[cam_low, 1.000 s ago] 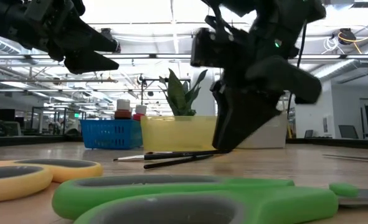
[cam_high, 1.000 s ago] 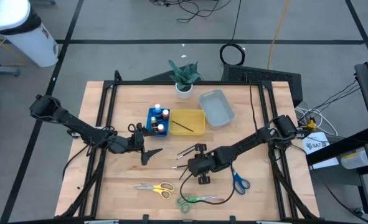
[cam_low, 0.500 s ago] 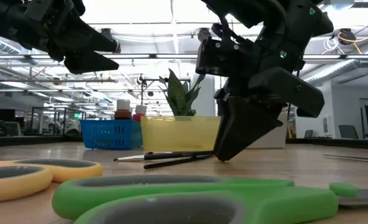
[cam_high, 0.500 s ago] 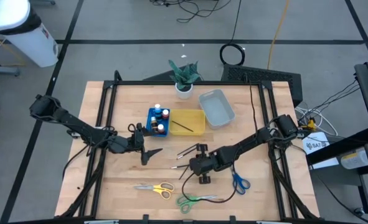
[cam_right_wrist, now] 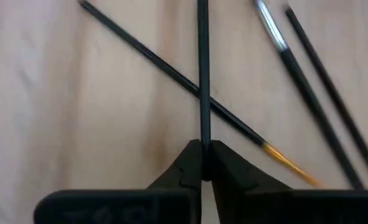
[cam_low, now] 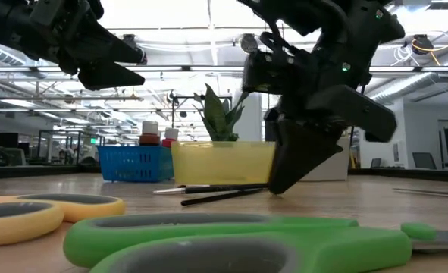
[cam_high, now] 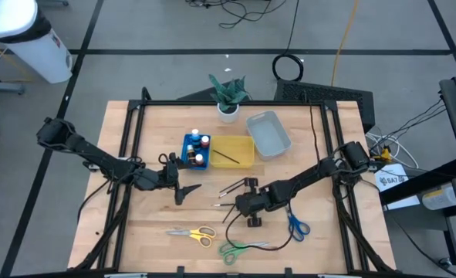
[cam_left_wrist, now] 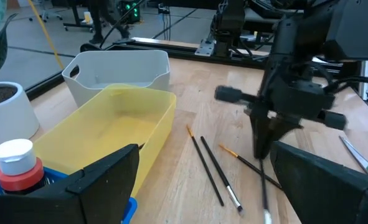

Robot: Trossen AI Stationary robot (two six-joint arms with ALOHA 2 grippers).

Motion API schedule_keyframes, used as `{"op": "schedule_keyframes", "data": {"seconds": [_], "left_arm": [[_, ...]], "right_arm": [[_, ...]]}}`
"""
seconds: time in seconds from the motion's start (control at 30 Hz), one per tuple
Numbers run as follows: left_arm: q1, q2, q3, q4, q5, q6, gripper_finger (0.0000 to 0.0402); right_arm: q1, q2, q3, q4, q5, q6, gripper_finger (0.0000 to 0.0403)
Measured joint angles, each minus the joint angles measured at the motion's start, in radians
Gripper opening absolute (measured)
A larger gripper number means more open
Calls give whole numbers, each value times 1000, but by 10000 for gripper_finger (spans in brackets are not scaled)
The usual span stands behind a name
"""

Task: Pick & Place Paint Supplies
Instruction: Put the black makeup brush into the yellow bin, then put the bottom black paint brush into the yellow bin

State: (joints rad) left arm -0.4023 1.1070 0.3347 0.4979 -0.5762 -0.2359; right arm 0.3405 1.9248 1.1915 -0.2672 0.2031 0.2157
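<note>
Several thin dark brushes (cam_high: pixel 229 189) lie on the wood between the trays and the scissors. My right gripper (cam_high: pixel 240 205) stands over them with its tips at the table (cam_low: pixel 278 189) and is shut on one brush (cam_right_wrist: pixel 202 74). That brush crosses over another brush with an orange tip (cam_right_wrist: pixel 283 160). My left gripper (cam_high: pixel 184 193) hovers open, to the left of the brushes and above the table (cam_low: pixel 117 70). The paint bottles (cam_high: pixel 197 148) stand in the blue tray. Yellow scissors (cam_high: pixel 194 232), green scissors (cam_high: pixel 240 248) and blue scissors (cam_high: pixel 296 225) lie flat near the near edge. My right gripper pinches one thin dark brush between its two fingertips (cam_right_wrist: pixel 202 140), partway along the handle. The fingers come steeply from above, slanting in from the table's right. The brush runs straight out ahead of the fingers, low over the table and across another brush.
A yellow tray (cam_high: pixel 245 160) holds one more brush (cam_high: pixel 226 157). The clear tray (cam_high: pixel 268 133) sits to its right and the potted plant (cam_high: pixel 228 96) stands at the far edge. A black cable (cam_high: pixel 285 243) loops on the table near the green scissors.
My right gripper has dipped a little, bringing its tips down to the table top at the brushes. One brush on the table has shifted slightly toward the table's right.
</note>
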Motion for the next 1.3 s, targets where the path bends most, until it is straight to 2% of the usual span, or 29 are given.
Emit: {"op": "schedule_keyframes", "data": {"seconds": [0.17,0.4,0.53,0.83,1.03,1.3], "left_arm": [[0,0,0,0,0,0,377],[0,0,0,1,0,0,376],[0,0,0,1,0,0,377],[0,0,0,0,0,0,376],[0,0,0,0,0,4,377],[0,0,0,0,0,5,377]], "right_arm": [[1,-83,-1,-10,13,50,6],[-21,-203,-1,-38,173,91,6],[-83,-251,0,-81,243,114,6],[-286,-264,-71,-55,241,116,9],[-340,-264,-119,-36,237,140,49],[-332,-271,-125,11,231,121,110]]}}
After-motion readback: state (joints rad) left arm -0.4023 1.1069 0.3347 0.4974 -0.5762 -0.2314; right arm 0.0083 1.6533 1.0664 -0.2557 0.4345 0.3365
